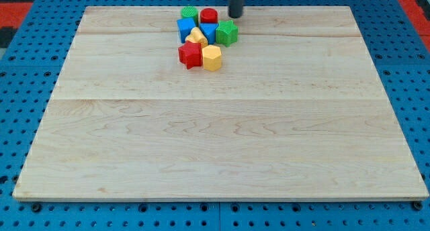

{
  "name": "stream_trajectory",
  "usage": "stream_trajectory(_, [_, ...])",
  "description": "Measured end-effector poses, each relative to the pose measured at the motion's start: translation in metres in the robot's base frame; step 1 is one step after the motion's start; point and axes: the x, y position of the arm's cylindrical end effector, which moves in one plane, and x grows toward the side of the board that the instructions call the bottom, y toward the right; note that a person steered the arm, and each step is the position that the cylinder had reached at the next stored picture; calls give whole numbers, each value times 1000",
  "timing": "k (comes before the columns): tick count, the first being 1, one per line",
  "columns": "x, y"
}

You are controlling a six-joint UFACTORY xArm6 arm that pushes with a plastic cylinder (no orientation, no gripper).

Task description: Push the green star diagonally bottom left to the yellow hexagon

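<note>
My tip (pixel 236 15) sits near the view's top edge of the wooden board (pixel 215 137), just above and slightly right of the green star (pixel 227 33), small gap btwn them, not touching as far as I can tell. No pincer on this rig, just the dark rod, so no open/closed state to give.

Blocks all clustered at top centre. Green star is on the cluster's right side, touching or just beside a blue block (pixel 209 32), shape unclear. Yellow hexagon (pixel 211 58) is at the cluster's bottom right, below and slightly left of the green star, close but apart. Red star (pixel 191 55) sits just left of the hexagon, touching or nearly. Second yellow block (pixel 196 37), shape hard to make out, is in the middle of the pile. Another blue block (pixel 186 27) on the left, green block (pixel 189 14) top left, red cylinder (pixel 209 16) top, just left of my tip.

Board lies on a blue pegboard surface (pixel 27 70).
</note>
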Motion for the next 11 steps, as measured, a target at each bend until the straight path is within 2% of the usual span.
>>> stream_trajectory(1, [45,-7])
stream_trajectory(2, [77,56])
stream_trajectory(3, [33,84])
stream_trajectory(4, [76,47])
stream_trajectory(6, [184,31])
stream_trajectory(7, [187,104])
stream_trajectory(8, [217,70])
stream_trajectory(9, [236,-46])
stream_trajectory(11, [196,-131])
